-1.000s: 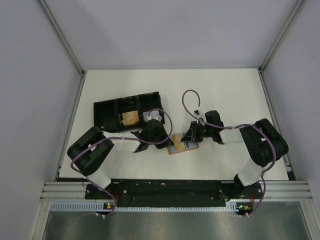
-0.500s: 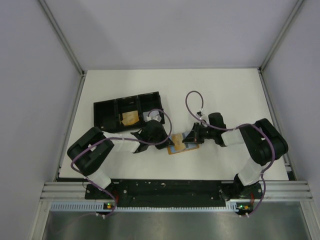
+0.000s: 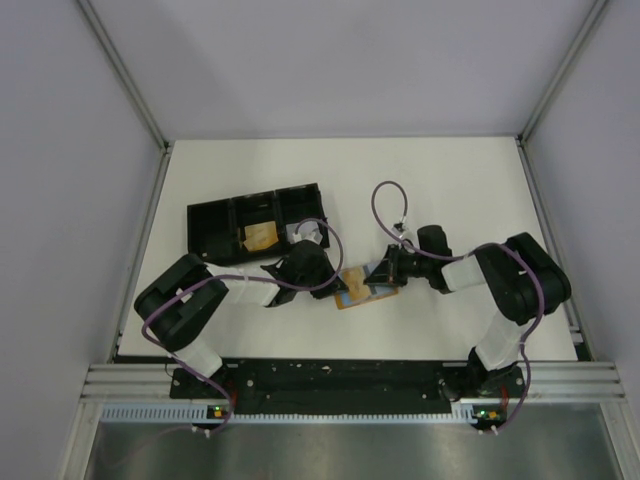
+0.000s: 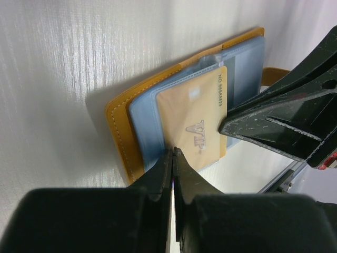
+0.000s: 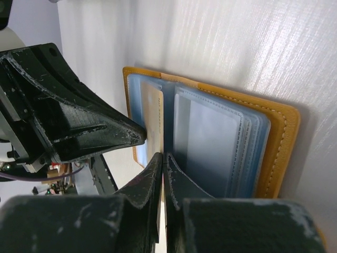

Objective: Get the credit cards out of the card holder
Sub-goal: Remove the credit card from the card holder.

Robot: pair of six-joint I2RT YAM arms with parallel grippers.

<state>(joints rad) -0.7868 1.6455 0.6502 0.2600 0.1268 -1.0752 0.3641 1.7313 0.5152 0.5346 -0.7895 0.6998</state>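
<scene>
The orange-tan card holder [image 3: 347, 299] lies open on the table between my two grippers, its blue-grey plastic sleeves showing [image 4: 118, 126] [image 5: 279, 137]. A tan credit card [image 4: 195, 116] marked VIP lies on the sleeves, and shows edge-on in the right wrist view [image 5: 152, 113]. My left gripper [image 3: 335, 284] [image 4: 172, 153] is shut, its tips pinching the holder's sleeve at the card's near edge. My right gripper [image 3: 378, 279] [image 5: 163, 156] is shut at the card's opposite edge by the spine, with a thin pale edge between its fingers. Each gripper's black fingers show in the other's wrist view [image 4: 274, 121] [image 5: 79, 126].
A black three-compartment tray [image 3: 200, 212] stands at the back left, behind the left arm, with a tan card [image 3: 260, 236] in its middle compartment. Grey walls and metal rails close in the table on the left, right and back.
My right gripper has closed. The left gripper and the holder have stayed in place.
</scene>
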